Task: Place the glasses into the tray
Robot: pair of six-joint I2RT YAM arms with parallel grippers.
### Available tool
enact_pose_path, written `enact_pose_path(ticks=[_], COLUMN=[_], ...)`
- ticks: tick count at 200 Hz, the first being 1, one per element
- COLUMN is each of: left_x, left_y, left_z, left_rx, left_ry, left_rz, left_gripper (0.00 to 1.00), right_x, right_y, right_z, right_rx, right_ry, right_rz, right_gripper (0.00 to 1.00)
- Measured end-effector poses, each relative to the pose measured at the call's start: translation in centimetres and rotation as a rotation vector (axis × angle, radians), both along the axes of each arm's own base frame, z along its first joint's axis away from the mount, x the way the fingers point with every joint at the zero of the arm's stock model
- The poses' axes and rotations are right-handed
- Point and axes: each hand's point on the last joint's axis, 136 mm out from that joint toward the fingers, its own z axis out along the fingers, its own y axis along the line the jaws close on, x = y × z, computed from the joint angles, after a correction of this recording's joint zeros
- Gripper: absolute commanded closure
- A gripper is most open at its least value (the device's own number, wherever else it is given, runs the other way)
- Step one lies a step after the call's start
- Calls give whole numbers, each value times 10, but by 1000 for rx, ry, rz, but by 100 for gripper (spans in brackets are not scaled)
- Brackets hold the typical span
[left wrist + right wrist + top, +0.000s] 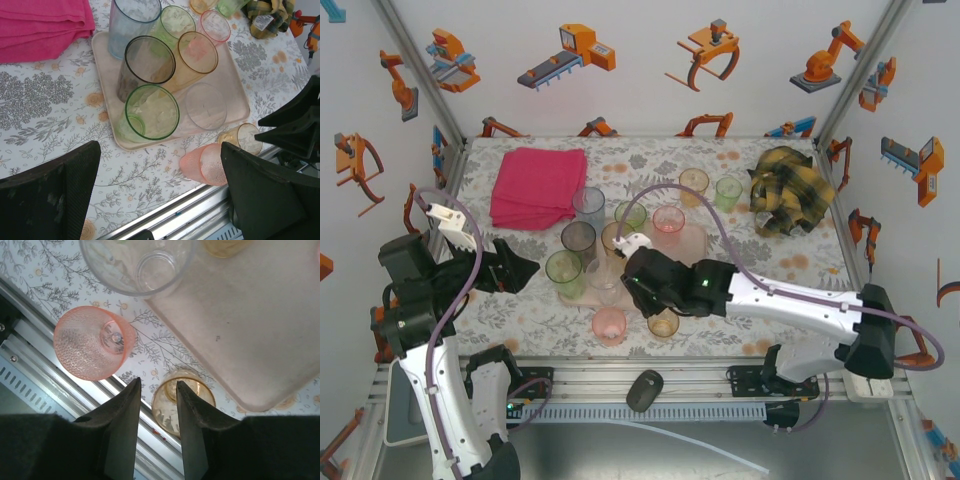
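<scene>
Near edge of the surface [165, 347]: amber glass [206, 396] and pink glass [92, 342] stand off the tray [250, 330], by the rail [45, 375].
Right hand [157, 382]: narrowly parted, holding nothing, poised over the amber rim.
Left hand [525, 270]: wide open, empty, left of the tray.
Tray room: other glasses [150, 60] crowd it; steer yours to the bare near-right corner.

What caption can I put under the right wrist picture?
Right gripper over an amber glass, pink glass beside it, tray corner nearby.
</scene>
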Motion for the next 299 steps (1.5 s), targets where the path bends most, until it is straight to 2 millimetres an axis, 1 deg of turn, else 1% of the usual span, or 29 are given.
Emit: enact_pose_path(ticks=[16,49,79,103,140,199,246,299], left_x=[0,0,0,0,0,0,-1,-1], left_y=[0,0,0,0,0,0,-1,-1], left_z=[0,0,0,0,0,0,1,1], left_rx=[-3,-5,-5,-5,-5,-5,-4,-4], left_ry=[1,3,3,3,3,2,-2,-2], left_rz=[0,1,1,1,1,1,1,1], left_gripper=[3,3,3,3,3,3,3,3], right_x=[-3,-4,-5,-6,-6,-5,-6,-6], right_y=[11,23,31,31,31,33,35,35], right_z=[-3,-10,-25,-33,-34,-47,-50,-58], right_rx=[30,63,47,27,32,14,16,5], right_ry=[10,30,51,60,70,95,107,124], right_rz=[-3,-24,-31,-41,-58,-84,-91,-109], right_gripper=[62,61,62,62,63,64,65,66])
